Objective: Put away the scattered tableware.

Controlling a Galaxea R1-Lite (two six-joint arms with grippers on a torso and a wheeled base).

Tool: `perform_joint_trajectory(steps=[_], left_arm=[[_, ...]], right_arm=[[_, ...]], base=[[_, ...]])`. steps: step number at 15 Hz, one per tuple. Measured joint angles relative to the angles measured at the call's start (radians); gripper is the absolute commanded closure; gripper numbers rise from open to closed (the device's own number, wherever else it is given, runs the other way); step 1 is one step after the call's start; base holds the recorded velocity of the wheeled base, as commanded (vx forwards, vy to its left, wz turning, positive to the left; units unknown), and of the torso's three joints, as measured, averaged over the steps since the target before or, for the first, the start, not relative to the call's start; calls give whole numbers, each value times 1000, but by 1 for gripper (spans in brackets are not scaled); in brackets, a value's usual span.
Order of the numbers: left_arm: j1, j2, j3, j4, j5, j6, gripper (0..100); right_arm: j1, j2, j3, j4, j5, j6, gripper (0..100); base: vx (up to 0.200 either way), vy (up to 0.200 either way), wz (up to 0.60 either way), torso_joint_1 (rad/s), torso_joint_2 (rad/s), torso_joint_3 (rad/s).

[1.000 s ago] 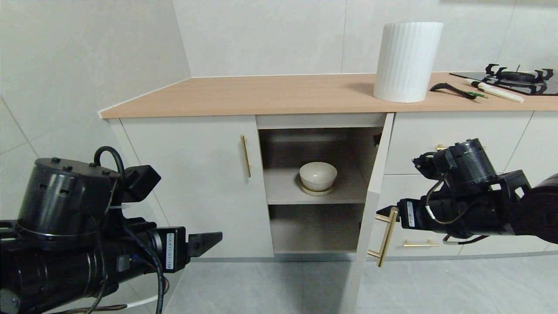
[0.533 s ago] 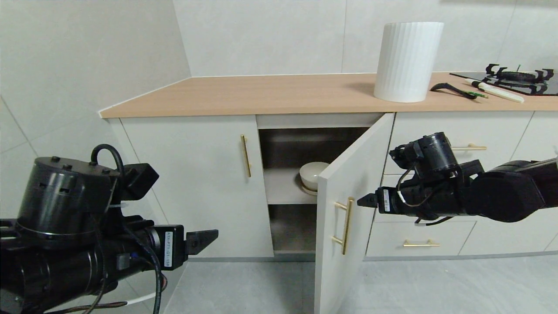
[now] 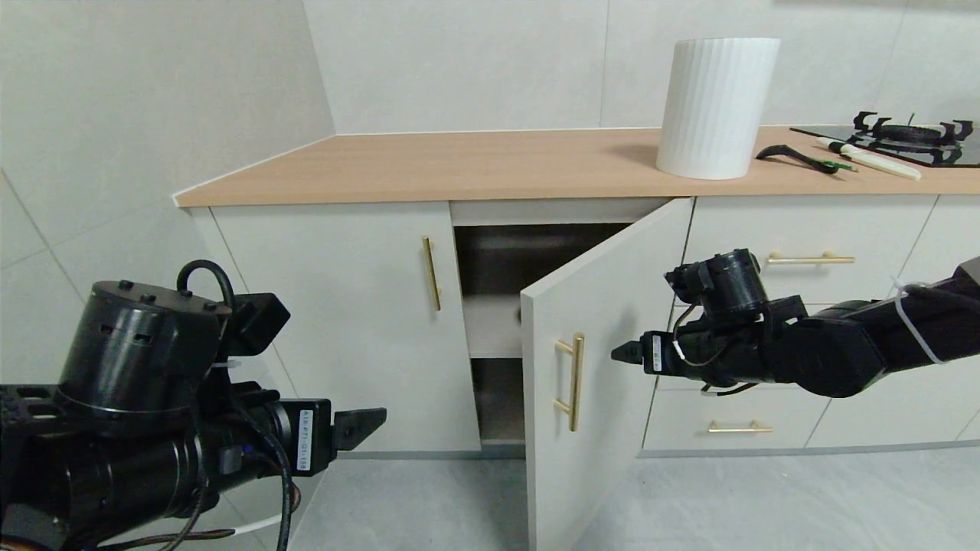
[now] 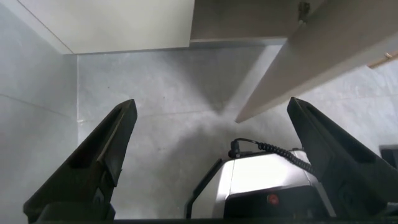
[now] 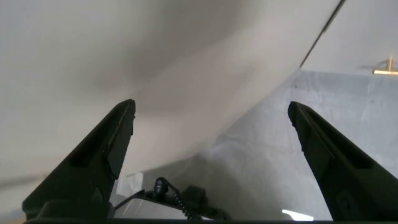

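Observation:
The right cabinet door (image 3: 589, 321) with its gold handle (image 3: 570, 381) stands half shut under the wooden countertop (image 3: 459, 164), hiding most of the shelf inside. My right gripper (image 3: 624, 353) is at the door's outer face, just right of the handle. Its fingers are spread open in the right wrist view (image 5: 211, 106), with the door panel (image 5: 155, 62) right in front of them. My left gripper (image 3: 367, 425) hangs low at the left, off the floor and short of the cabinet. It is open (image 4: 211, 106) with nothing between its fingers, and the door's lower edge (image 4: 323, 56) lies ahead of it.
A tall white ribbed vase (image 3: 716, 107) stands on the counter. To its right lie a black utensil (image 3: 796, 157) and a white-handled tool (image 3: 869, 158), with a stove burner (image 3: 911, 134) behind them. The left cabinet door (image 3: 344, 306) is shut. Drawers with gold handles (image 3: 810, 259) sit at the right.
The right arm swung the door from wide open towards shut, moving left with it. The bowl on the shelf is now hidden behind the door. The left arm barely moved.

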Motion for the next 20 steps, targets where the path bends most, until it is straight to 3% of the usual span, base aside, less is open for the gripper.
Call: perform_joint_trajectory(steps=[6, 13, 20], left_arm=[[1, 1, 0, -14, 0, -3, 0], [2, 8, -1, -20, 2, -5, 0], [1, 11, 1, -21, 0, -5, 0]], right_arm=[[-1, 47, -2, -96, -39, 12, 0], [2, 69, -4, -108, -43, 41, 0], [0, 120, -16, -316, -116, 106, 0]], base=[[200, 0, 0, 3, 2, 2], [0, 0, 0, 0, 0, 0], [0, 0, 0, 0, 0, 0]])
